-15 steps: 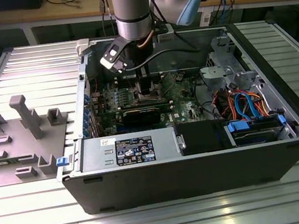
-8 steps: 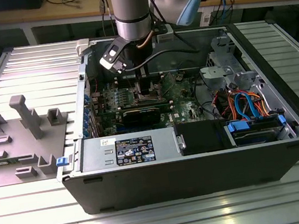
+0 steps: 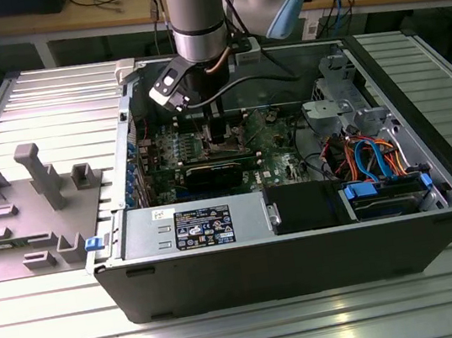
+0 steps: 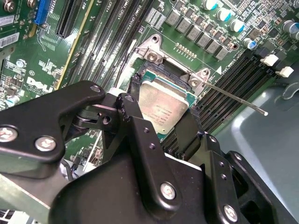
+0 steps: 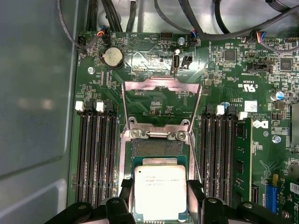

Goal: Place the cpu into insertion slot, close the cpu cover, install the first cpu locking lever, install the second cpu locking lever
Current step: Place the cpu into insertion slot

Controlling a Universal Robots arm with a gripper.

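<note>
The tool is clamped on the cpu, its fingers pressed against two opposite edges of the chip. The chip sits over the insertion slot, and the cpu cover is swung open beyond it.

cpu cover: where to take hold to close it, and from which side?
Take the cpu cover by its free rail, opposite its hinged end by the insertion slot, probably from above. It stands open as a thin frame, and that rail is clear of the cpu.
</note>
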